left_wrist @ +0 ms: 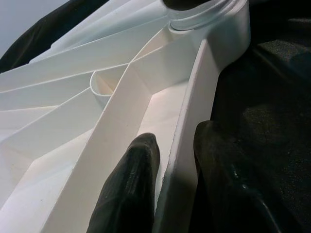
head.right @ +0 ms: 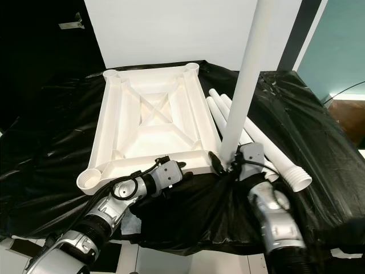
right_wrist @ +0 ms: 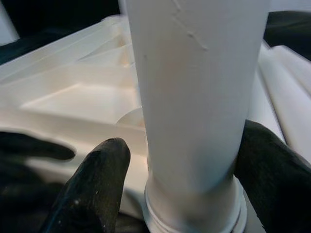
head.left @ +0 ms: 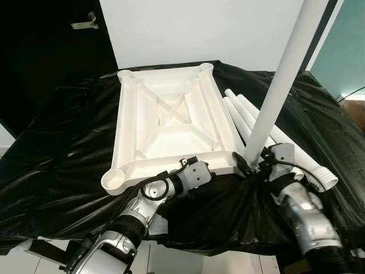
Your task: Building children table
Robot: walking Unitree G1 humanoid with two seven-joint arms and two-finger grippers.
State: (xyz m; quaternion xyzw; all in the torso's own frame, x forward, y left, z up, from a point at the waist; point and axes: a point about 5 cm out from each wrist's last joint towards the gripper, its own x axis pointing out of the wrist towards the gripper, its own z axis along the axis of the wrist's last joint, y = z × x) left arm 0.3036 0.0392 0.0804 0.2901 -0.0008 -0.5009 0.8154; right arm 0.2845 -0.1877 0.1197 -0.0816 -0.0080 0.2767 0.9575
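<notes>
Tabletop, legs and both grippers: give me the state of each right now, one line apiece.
Tabletop: upside down on the black sheet, ribs up.
Upright leg: standing in the near right corner socket.
Spare legs: lying flat beside the tabletop.
Near left corner socket: empty.
Left gripper: jaws pinching the tabletop's near rim.
Right gripper: jaws around the upright leg's base.

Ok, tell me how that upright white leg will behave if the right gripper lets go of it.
The upright leg is tall and narrow, standing in the tabletop's corner socket, so it may tip if not seated fully. Its smooth round surface probably slips easily between the right gripper's fingers. Like the spare legs lying on the black sheet, it would likely roll once down.
</notes>
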